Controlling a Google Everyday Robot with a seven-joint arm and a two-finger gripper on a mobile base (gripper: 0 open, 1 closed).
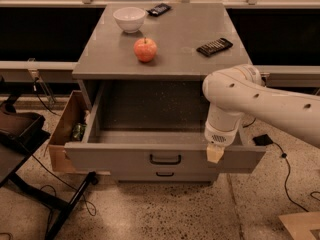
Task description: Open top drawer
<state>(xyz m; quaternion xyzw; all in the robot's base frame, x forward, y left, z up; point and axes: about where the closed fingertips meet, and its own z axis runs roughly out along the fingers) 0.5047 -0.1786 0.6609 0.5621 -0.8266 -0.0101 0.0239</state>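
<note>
Top drawer (115, 159) sits well out at lower centre, front running left-right; pincer (215, 154) at its front lip, right of the handle (165, 159), grip state can't tell; pull axis is toward frame bottom.

The top drawer (110, 158), grey with a small black bar handle (165, 159), is being shown pulled well out, its deep interior exposed. The gripper (215, 154) is being held at its front's upper edge, right of the handle.

Matt grey, smooth finish: top drawer (125, 159), table (200, 64). Black handle (165, 159), slight sheen. Dull cream gripper (215, 154) at drawer's front rim, right of handle. White arm (260, 96), smooth plastic-looking shell. Glossy apple (145, 49). Glazed-looking white bowl (129, 19). Speckled, polished stone-like floor (165, 209).
</note>
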